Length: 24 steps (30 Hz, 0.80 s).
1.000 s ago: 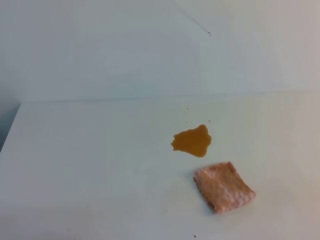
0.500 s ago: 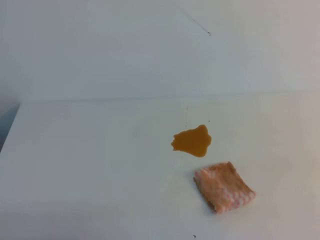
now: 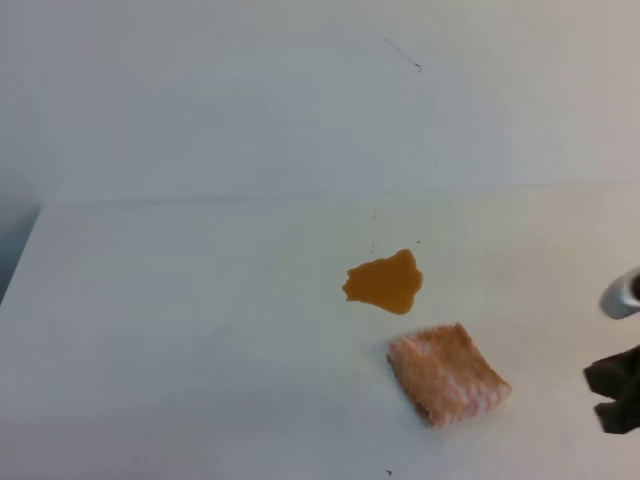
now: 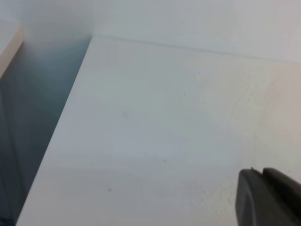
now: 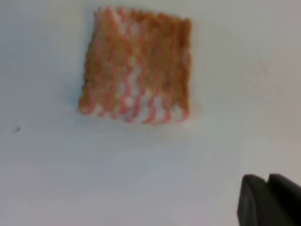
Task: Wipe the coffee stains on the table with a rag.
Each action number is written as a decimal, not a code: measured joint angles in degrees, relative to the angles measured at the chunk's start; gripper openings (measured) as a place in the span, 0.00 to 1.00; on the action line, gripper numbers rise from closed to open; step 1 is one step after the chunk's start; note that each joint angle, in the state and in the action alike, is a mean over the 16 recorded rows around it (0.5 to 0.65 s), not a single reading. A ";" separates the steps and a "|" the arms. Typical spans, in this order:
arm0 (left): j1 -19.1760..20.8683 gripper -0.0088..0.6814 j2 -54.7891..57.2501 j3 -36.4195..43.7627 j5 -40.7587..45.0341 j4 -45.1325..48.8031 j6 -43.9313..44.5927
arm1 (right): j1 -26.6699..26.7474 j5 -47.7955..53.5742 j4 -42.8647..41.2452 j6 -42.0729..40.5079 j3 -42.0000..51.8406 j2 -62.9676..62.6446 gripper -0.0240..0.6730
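Observation:
The coffee stain point(image 3: 385, 282) is one amber, lobed blotch on the white table point(image 3: 180, 300), right of centre. The pink-and-white checked rag point(image 3: 448, 373) lies flat just in front of it and to the right, apart from it. In the right wrist view the rag point(image 5: 136, 66) looks brown-tinged. My right gripper point(image 3: 608, 395) shows at the right edge, well right of the rag and not touching it. Its dark fingers point(image 5: 256, 200) look pressed together and hold nothing. My left gripper point(image 4: 262, 173) shows only in the left wrist view, fingers together over bare table point(image 4: 164, 132).
A pale wall point(image 3: 300, 100) rises behind the table's far edge. The table's left edge point(image 3: 22, 255) drops to a darker gap, which also shows in the left wrist view point(image 4: 33, 117). A few tiny dark specks point(image 3: 389, 472) dot the tabletop.
My right gripper has come into the exterior view at the right edge; it was out of view before. The rag and the stain have not moved.

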 joint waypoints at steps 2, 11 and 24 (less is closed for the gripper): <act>0.00 0.01 0.00 0.00 0.00 0.00 0.00 | 3.20 -1.62 0.42 -1.16 -1.60 4.22 0.22; 0.00 0.01 0.00 0.00 0.00 0.00 0.00 | 14.79 -6.61 0.64 -2.85 -12.36 21.80 0.55; 0.00 0.01 0.00 0.00 0.00 0.00 0.00 | 20.70 -8.94 -2.02 -4.53 -22.78 39.54 0.52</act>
